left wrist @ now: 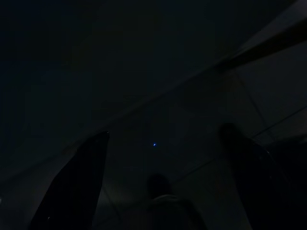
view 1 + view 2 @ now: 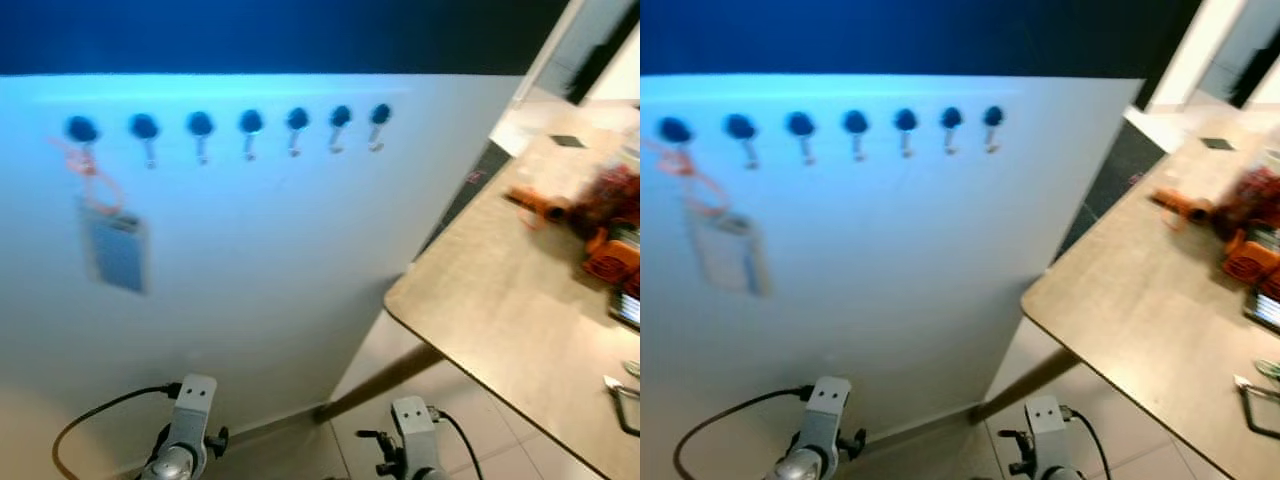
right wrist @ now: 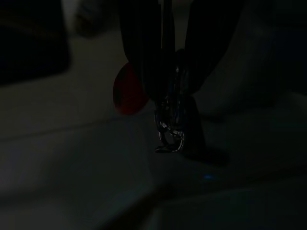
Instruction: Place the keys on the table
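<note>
Right hand [image 3: 168, 103] closed on the keys [image 3: 169, 129], red tag [image 3: 127, 91] beside its fingers. Left hand [image 1: 163, 153] open, empty. Table [image 2: 500, 300] sits well off from both.

Badge [image 2: 117, 250] hangs from leftmost wall hook [image 2: 82, 130].

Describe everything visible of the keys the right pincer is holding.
The bunch of silver metal keys on a ring shows in the dark right wrist view, hanging between the right pincer's two black fingers, which are closed on it. A short run of shiny metal links or rings dangles below the fingertips, and a round red tag sits beside them. Individual key blades cannot be made out. Nothing else appears to touch the bunch; it hangs clear of the pale surface beneath.
</note>
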Available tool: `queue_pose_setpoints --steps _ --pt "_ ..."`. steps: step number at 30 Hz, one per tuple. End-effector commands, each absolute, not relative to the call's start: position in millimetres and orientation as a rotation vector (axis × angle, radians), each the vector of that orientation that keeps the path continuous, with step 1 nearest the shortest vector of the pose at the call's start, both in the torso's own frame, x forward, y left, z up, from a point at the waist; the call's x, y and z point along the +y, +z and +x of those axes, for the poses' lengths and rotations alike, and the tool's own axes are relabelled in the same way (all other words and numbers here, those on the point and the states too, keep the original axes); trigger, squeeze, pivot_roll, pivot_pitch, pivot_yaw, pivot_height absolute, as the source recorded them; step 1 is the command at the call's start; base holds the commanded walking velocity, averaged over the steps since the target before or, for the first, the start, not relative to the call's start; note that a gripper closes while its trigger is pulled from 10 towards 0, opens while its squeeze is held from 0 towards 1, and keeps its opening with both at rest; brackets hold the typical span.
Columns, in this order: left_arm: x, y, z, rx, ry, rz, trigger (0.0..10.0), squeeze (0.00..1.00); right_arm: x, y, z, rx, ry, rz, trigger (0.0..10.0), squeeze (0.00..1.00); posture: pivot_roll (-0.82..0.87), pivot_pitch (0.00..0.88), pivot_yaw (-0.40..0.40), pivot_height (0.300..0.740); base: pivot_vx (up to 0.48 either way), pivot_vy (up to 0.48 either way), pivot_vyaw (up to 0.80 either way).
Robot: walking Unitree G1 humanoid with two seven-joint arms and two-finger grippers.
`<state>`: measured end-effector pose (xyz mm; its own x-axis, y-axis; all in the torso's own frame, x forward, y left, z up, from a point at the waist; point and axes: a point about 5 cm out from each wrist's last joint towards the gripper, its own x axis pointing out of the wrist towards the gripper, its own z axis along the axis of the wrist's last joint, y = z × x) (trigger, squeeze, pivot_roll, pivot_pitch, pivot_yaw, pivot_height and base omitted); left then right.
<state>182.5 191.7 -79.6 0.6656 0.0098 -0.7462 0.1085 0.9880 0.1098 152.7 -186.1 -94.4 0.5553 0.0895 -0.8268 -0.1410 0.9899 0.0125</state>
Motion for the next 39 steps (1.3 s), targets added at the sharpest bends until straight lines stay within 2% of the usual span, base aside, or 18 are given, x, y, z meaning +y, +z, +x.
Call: queue_pose_setpoints --steps 1,9,20,39 --pt "192 -82 177 0.858 -0.048 0.141 10.0 0.0 -189 -95 151 0.977 0.141 -0.052 10.0 0.0 0.1 0.0 -0.124 0.74 0.0 0.0 -0.8" --pt "192 -82 177 0.845 -0.036 0.121 10.0 0.0 -198 -95 146 0.985 0.145 -0.062 10.0 0.0 0.1 0.0 -0.13 0.74 0.0 0.0 -0.8" --pt "198 -85 164 0.851 -0.028 0.112 10.0 0.0 -179 -98 145 1.016 0.196 -0.059 10.0 0.0 0.1 0.007 -0.128 0.74 0.0 0.0 -0.8" --pt "203 -88 158 0.872 -0.011 0.104 10.0 0.0 -175 -99 146 1.025 0.205 -0.065 10.0 0.0 0.1 0.009 -0.132 0.74 0.0 0.0 -0.8"
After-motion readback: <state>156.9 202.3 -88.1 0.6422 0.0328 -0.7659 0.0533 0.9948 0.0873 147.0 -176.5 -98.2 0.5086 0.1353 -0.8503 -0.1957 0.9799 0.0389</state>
